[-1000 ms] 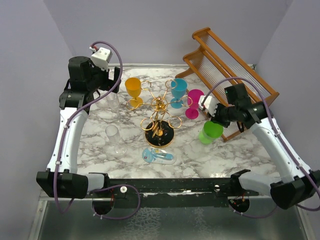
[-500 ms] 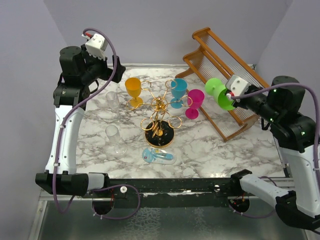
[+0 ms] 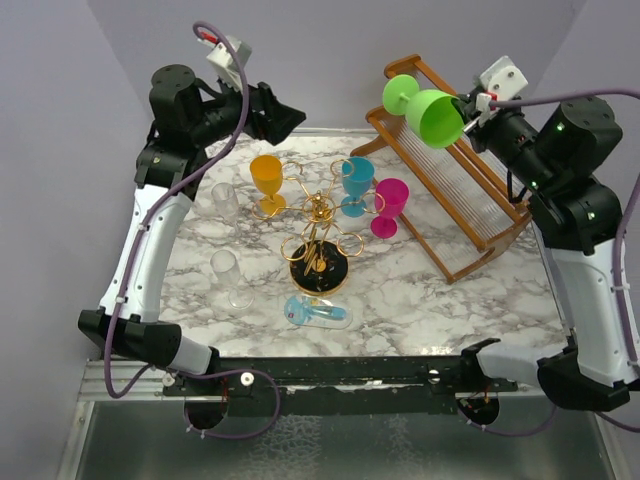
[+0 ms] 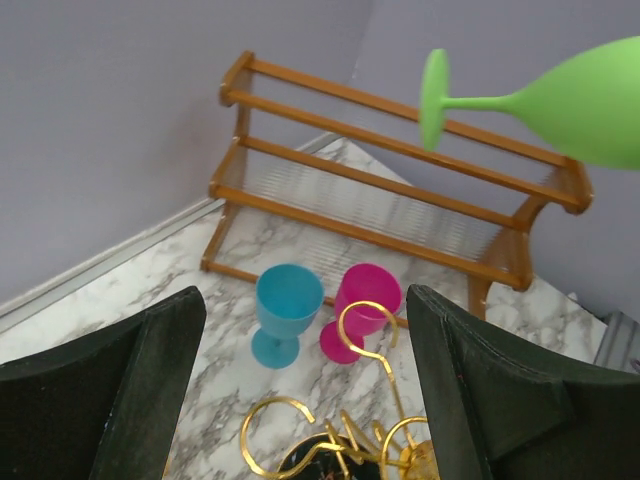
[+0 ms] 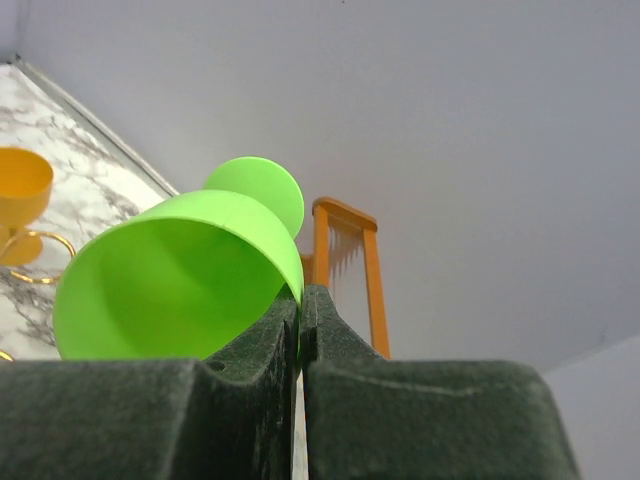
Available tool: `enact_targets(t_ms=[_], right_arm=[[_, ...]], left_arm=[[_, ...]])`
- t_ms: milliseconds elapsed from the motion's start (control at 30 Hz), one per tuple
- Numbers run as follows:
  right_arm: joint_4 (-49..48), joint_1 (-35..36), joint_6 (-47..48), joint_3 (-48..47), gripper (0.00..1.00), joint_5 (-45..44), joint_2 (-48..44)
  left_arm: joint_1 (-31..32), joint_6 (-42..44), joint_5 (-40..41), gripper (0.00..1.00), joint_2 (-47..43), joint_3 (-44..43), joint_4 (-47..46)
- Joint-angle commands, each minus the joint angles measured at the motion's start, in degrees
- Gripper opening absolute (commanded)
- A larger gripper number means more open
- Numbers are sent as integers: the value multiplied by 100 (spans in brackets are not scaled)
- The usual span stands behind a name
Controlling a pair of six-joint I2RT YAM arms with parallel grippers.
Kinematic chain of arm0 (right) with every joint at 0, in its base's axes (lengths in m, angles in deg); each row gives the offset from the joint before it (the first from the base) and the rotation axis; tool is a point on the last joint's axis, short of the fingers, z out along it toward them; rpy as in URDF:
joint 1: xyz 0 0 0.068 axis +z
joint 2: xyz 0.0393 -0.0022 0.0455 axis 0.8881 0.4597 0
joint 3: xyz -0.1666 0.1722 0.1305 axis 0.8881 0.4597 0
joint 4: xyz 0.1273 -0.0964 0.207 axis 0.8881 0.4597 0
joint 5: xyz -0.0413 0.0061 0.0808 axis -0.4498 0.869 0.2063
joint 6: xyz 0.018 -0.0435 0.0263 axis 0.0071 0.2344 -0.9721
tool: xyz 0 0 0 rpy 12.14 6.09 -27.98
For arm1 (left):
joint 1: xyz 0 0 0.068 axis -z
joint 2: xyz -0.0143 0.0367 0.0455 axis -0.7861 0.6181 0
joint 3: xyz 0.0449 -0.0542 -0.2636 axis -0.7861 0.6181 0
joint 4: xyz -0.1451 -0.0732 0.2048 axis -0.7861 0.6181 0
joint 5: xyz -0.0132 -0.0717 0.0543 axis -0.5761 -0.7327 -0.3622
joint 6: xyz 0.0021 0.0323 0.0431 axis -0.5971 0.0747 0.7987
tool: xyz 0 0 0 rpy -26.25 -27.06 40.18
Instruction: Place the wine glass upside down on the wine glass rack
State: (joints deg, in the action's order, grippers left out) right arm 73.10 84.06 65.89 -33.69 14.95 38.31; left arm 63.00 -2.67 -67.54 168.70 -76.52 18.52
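Near edge: a flat pale blue item (image 3: pixel 318 312) lies on the marble table (image 3: pixel 420 300), not part of the step in hand.
Left side: two clear glasses (image 3: pixel 232 275) stand on the marble, well apart from both arms.
Wine glass rack (image 3: pixel 318 240): the gold wire tree stands mid-table on its round black base, and as far as the pictures show no glass hangs from its ring arms – the placing is not yet done.
Around the rack: an orange glass (image 3: pixel 266 178), a teal glass (image 3: pixel 357 180) and a magenta glass (image 3: pixel 389 203) stand bowl-up on the table just beyond it.
Left gripper (image 3: pixel 290 118): raised at the back, a little left of the middle, fingers spread wide with nothing between them, its camera facing the airborne glass.
Right gripper (image 3: pixel 466 108): clamped tight on the bowl's rim, one finger inside and one outside by the look of the wrist view.
Green wine glass (image 3: pixel 432 115): lifted high at the far right, above the brown wooden rack (image 3: pixel 460 190) and well apart from the gold one.
Done: pick-up and lift.
Left to do: carry it over the gold rack, turn it foot-up, hang it from a ring arm, let go.
Look of the glass: bright green, opaque and probably plastic – lying about level, round foot pointing left, mouth toward the gripper, a short stem under a deep bowl.
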Motion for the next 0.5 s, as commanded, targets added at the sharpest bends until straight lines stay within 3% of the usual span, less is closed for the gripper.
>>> enact_targets(t_ms=[0, 467], right_arm=[[-585, 35, -884, -412, 1, 456, 402], [-459, 37, -1588, -1398, 1, 1336, 1538]], left_arm=[[466, -212, -207, 83, 268, -436, -276], [569, -794, -271, 81, 860, -971, -666]])
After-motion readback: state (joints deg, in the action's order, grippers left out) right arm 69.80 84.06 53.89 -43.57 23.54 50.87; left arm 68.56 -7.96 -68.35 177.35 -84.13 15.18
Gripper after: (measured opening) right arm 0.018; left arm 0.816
